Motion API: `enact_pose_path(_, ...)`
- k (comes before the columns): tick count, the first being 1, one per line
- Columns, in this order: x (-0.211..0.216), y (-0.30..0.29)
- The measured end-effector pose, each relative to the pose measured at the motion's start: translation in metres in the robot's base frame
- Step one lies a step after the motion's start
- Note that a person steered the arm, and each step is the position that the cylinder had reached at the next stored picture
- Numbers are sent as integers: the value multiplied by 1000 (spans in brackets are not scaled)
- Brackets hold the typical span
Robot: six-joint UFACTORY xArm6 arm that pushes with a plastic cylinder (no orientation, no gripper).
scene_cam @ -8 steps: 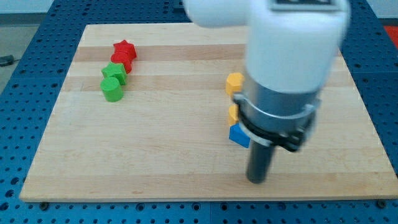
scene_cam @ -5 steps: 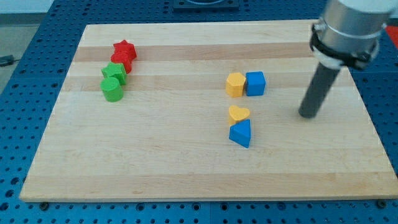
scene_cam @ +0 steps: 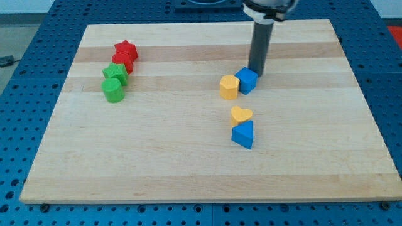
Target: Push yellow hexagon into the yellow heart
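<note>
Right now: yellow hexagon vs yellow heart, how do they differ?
The yellow hexagon is flat-sided; the yellow heart is lobed. The hexagon touches the blue cube, which my tip presses; the heart touches the blue triangle. Both are yellow.

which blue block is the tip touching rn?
The blue cube, beside the yellow hexagon: my tip sits against its upper-right edge. The other blue block, wedge-shaped, lies lower down under the yellow heart, untouched.

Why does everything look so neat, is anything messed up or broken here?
Nothing is broken or spilled. The only odd bit: my tip is pressed against the blue cube, which sits turned at an angle against the yellow hexagon. The yellow heart sits apart, nearer the view's bottom, touching the blue triangle.
</note>
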State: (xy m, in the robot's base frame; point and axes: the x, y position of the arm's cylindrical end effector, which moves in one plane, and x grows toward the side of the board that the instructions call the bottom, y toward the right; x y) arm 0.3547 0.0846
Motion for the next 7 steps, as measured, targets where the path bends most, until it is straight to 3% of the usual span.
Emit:
enact_pose_path(2,-11,-42)
enact_pose_path(5,59,-50)
enact_pose_path(7,74,-40)
